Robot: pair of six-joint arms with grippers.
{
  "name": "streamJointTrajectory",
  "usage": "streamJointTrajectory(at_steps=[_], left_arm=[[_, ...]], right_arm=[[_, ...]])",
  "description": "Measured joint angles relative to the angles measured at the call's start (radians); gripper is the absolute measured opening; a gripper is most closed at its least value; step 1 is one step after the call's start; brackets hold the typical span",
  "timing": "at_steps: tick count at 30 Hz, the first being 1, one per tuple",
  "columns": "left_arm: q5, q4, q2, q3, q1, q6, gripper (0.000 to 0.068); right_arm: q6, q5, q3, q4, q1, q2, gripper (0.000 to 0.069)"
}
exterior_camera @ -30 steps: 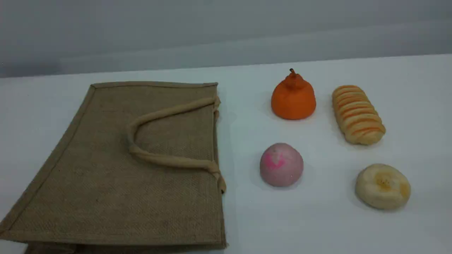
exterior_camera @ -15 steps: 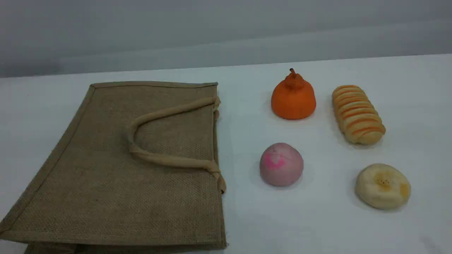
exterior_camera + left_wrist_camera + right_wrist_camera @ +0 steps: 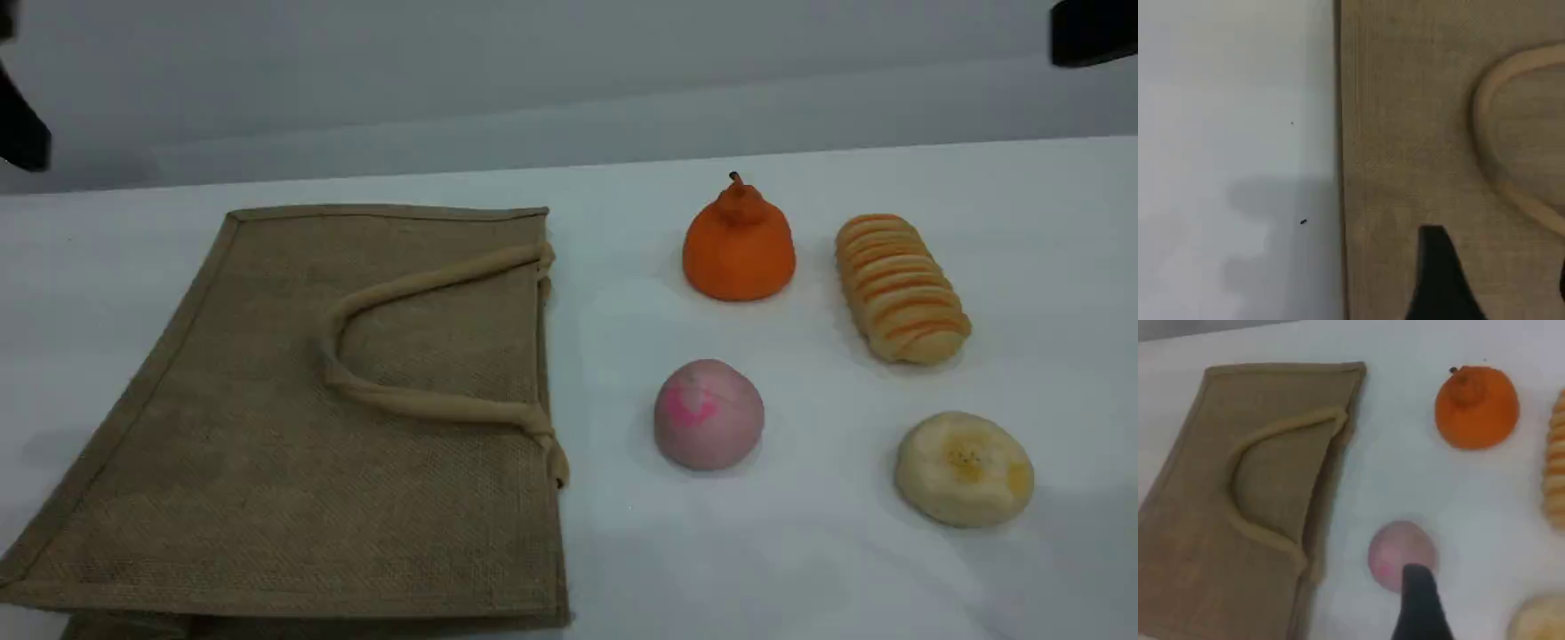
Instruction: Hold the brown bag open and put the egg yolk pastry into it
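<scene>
A white tabletop [image 3: 800,578] seen from above at a slant, described from the near edge to the far edge.

Nearest, on the left, the brown bag [image 3: 267,498] lies flat and closed, its coarse tan weave stretching toward the far side. A paler, rope-like loop handle [image 3: 418,404] rests on top of it, curving from the bag's right-hand edge, where the mouth lies pressed shut.

Nearest on the right, well apart from the bag, sits the egg yolk pastry [image 3: 965,468]: a pale cream, flattened round bun with golden patches on top, probably soft. Between it and the bag, slightly farther back, is a smooth pink-marked ball [image 3: 709,413]. Beyond these stand an orange pear-shaped piece [image 3: 739,244] with a small stem, and to its right a long ridged bread [image 3: 900,286] with orange stripes.

Farthest, at the top corners, dark parts of the two arms just enter view. The left gripper [image 3: 1498,280] hovers over the bag, jaws apart and empty. The right gripper [image 3: 1421,603] hangs above the pink ball, showing one fingertip; it appears spread and holds nothing.

Likely risks: the bag's layers lie flat together, so the left gripper may pinch both sides or only the limp handle, leaving the mouth shut. The right gripper hangs over the pink ball, not the pastry, and could pick the wrong item. A hard squeeze might dent the pastry.
</scene>
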Motion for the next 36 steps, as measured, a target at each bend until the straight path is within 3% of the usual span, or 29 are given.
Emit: streamJointTrajectory(at_steps=[5, 12, 23, 36], left_arm=[[-0.006, -0.04, 0.147, -0.056, 0.0, 0.007, 0.0383], [-0.007, -0.133, 0.342, -0.153, -0.011, 0.067, 0.0383], [0.001, -0.355, 0.564, -0.28, -0.023, 0.217, 0.0383], [-0.026, -0.36, 0.707, -0.361, -0.072, 0.226, 0.0383]], right_arm=[[-0.105, 0.006, -0.042, 0.106, 0.0, 0.068, 0.0416], [-0.11, 0.011, -0.114, 0.112, 0.0, 0.146, 0.0416], [-0.138, 0.011, -0.131, 0.119, 0.0, 0.216, 0.0416], [-0.192, 0.008, -0.131, 0.195, 0.0, 0.221, 0.0416]])
